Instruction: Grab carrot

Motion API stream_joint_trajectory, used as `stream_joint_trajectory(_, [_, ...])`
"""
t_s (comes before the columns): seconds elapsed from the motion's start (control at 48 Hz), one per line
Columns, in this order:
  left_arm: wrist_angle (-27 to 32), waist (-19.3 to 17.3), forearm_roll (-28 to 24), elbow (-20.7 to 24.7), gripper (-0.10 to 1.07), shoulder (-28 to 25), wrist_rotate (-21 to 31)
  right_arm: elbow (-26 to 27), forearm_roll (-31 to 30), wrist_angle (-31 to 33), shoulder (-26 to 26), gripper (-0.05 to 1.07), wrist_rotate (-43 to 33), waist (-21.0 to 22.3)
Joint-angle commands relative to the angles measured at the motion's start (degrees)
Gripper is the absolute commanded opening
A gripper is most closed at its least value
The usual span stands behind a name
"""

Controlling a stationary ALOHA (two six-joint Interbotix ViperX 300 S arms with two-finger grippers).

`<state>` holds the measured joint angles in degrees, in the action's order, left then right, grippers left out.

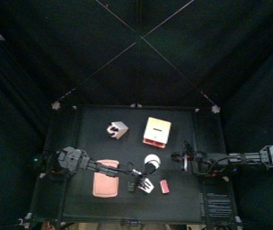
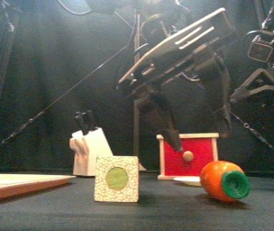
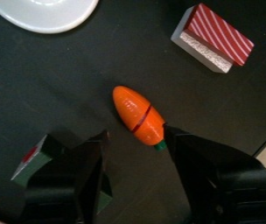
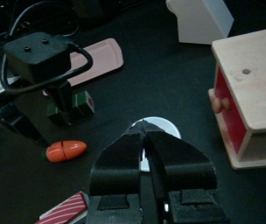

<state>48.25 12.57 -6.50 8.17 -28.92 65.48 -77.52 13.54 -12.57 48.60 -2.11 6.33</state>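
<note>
The carrot (image 3: pixel 139 114) is a stubby orange toy piece with a dark seam across its middle and a green cap at the fat end (image 2: pixel 223 180). It's lying flat on its side on the counter, right in front of the left gripper (image 3: pixel 133 162), lined up with the gap between the wide-open jaws, not touching them.

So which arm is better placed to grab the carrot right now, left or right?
Left. The left gripper hangs right over the carrot with its jaws open on either side of it. The right gripper sits shut, apart from the carrot, near the white plate.
</note>
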Motion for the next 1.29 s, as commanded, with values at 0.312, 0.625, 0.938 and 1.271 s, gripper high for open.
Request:
stream_joint_trajectory(0.312, [-2.6,-0.3,1.8,2.3,0.91,-1.8,2.9,0.4,0.1,0.5,-0.2,0.03,0.1,1.1])
stream_joint_trajectory(0.625, [-2.7,-0.3,1.8,2.1,0.88,-2.9,4.6,0.4,0.1,0.7,-0.1,0.03,0.1,1.2])
stream_joint_trajectory(0.938, [-2.7,-0.3,2.4,2.1,0.78,-3.5,4.6,0.4,0.1,0.8,-0.2,0.03,0.1,1.7])
stream_joint_trajectory(1.271, [-2.4,-0.3,2.3,2.1,0.65,-2.4,4.2,0.4,0.1,0.7,-0.2,0.03,0.2,1.6])
